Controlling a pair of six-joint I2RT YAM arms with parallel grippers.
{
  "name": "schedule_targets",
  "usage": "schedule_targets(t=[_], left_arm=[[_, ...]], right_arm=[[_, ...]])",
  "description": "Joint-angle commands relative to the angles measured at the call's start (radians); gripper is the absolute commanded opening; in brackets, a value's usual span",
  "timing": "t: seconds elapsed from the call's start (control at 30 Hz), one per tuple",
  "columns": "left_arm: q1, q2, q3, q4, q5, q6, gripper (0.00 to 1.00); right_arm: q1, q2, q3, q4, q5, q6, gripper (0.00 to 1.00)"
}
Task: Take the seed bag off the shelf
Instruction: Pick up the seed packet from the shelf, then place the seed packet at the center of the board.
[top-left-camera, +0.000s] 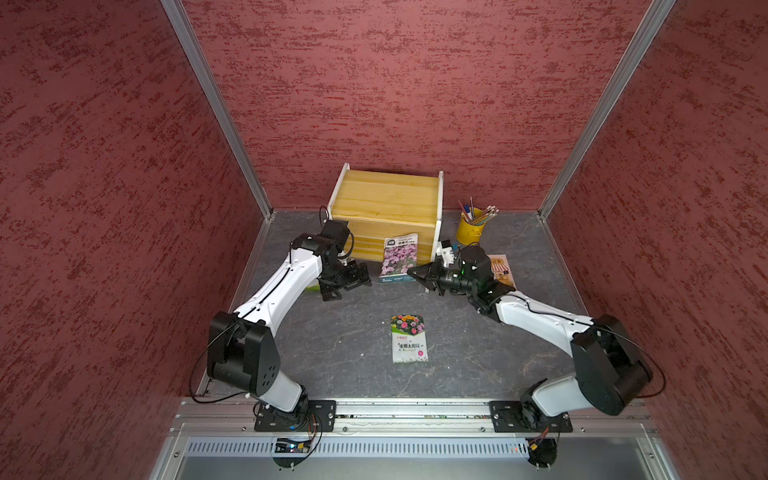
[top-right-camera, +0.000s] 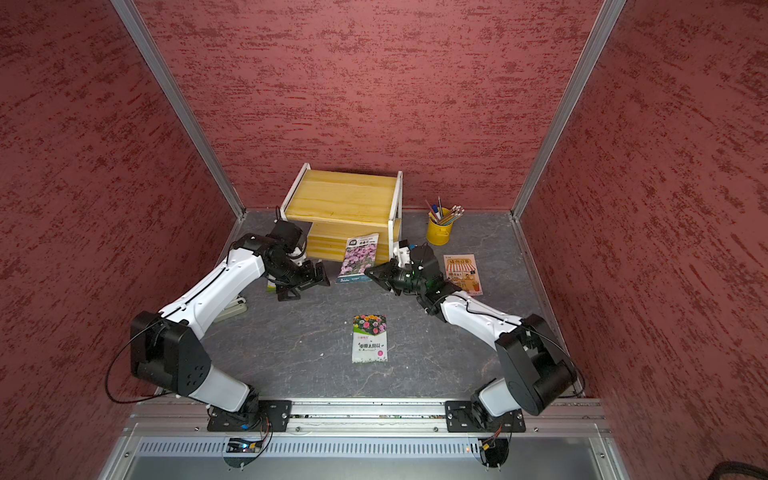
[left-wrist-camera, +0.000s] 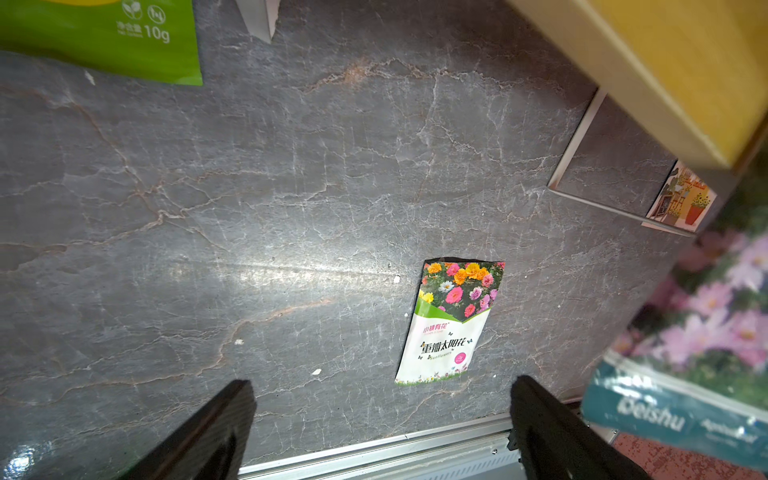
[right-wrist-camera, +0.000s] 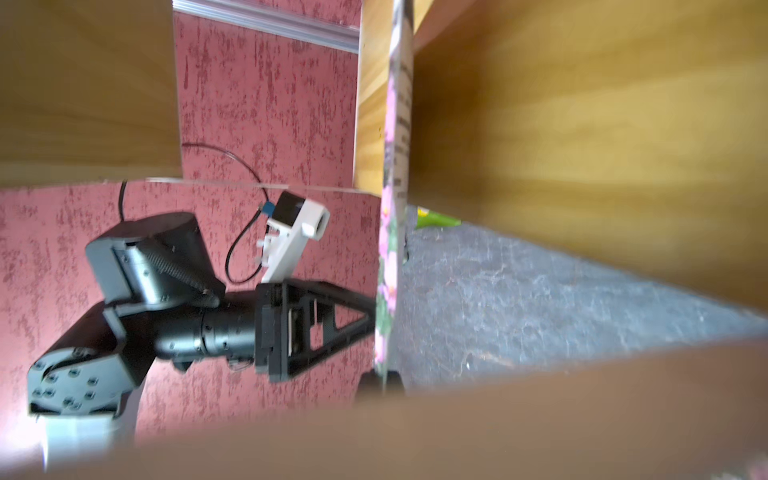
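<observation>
Well, off the shelf's (top-left-camera: 386, 195) left front corner the left claw (top-left-camera: 347, 284) hangs well above the desk (top-left-camera: 353, 332), jaws spread wide and nothing between them. In the right wrist view one of its fingers (right-wrist-camera: 371, 322) sits right by the bag's printed face. I cannot tell whether it touches.

The seed bag (top-left-camera: 400, 257), the one printed with pink flowers, stands tilted at the front of the shelf's lower tier. It is close to the shelf's right leg, and its bottom band pokes out past the board.

Just in front of that right leg, the right claw (top-left-camera: 415, 275) comes in sideways. It looks pinched closed on the bag's lower right edge.

To my eye this is a thin, glossy pouch: very light, floppy rather than stiff, and likely slick under hard pads. It should not break, but held by one corner it will probably droop and swing, and it could catch on the leg or the upper board on its way out.

The flat sealed band along the bottom or side seems the best place to grip, well in from the corner. I'd draw it straight out from the shelf front. The empty left claw is near enough to steady the other edge if the bag sags.
</observation>
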Motion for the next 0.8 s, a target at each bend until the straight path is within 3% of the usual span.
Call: schedule_targets(t=[0.0,0.33,0.53,0.63,0.77], left_arm=[[-0.004,-0.042,0.02,0.0,-0.024,-0.011,1.0],[-0.008,-0.081,-0.027,0.013,-0.032,-0.03,1.0],[-0.014,-0.104,-0.05,0.027,-0.041,-0.044,1.0],[-0.024,-0.108,-0.06,0.027,-0.048,-0.045,1.0],[-0.027,-0.12,-0.062,-0.001,-0.09,-0.034,1.0]], right_arm=[[0.011,-0.102,-0.041,-0.045,-0.056,-0.005,0.0],[0.007,-0.373,-0.239,-0.43,-0.147,-0.094,0.0],[-0.086,-0.556,-0.332,-0.737,-0.149,-0.19,0.0],[-0.153,-0.55,-0.354,-0.789,-0.173,-0.244,0.0],[-0.234,-0.416,-0.296,-0.88,-0.177,-0.408,0.0]])
